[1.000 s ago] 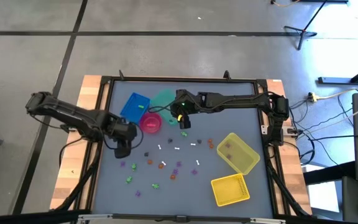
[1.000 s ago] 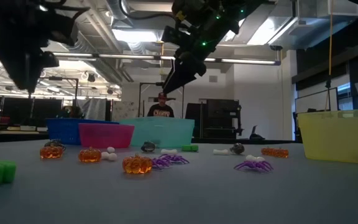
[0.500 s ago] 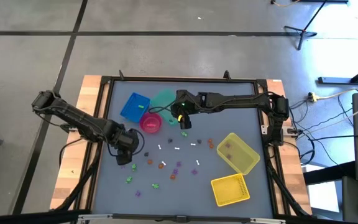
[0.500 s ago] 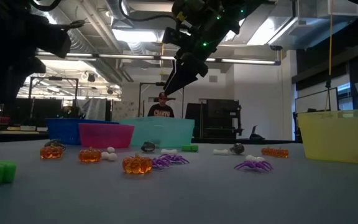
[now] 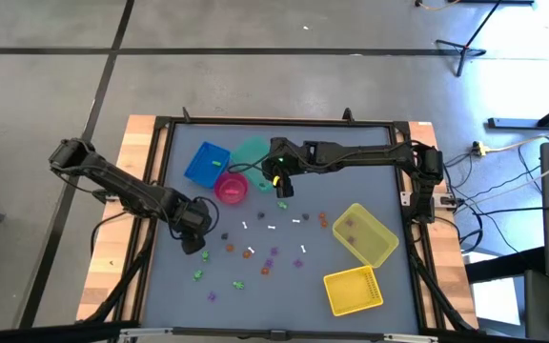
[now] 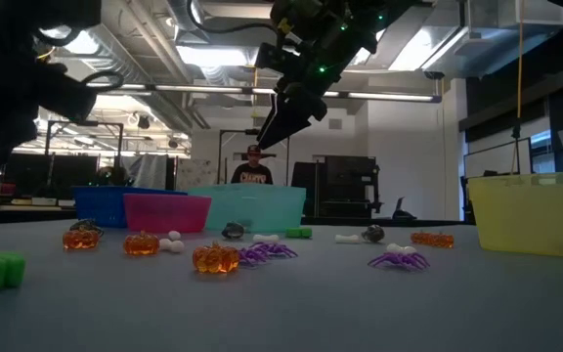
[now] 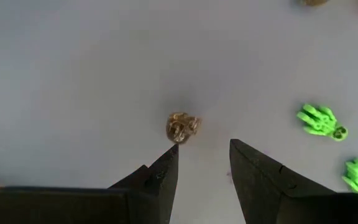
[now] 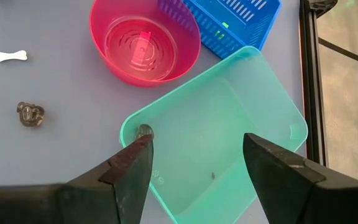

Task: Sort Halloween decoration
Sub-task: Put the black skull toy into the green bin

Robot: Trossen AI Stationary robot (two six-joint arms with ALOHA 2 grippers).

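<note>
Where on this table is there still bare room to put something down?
The far strip behind the blue bin and teal bin is bare, as is the near right corner beside the yellow basket. The middle is crowded with scattered trinkets, between the left pincer and the yellow bin.

Both arms are dark and slender, with tapered black fingers (image 7: 253, 174); green lights glow on one.
</note>
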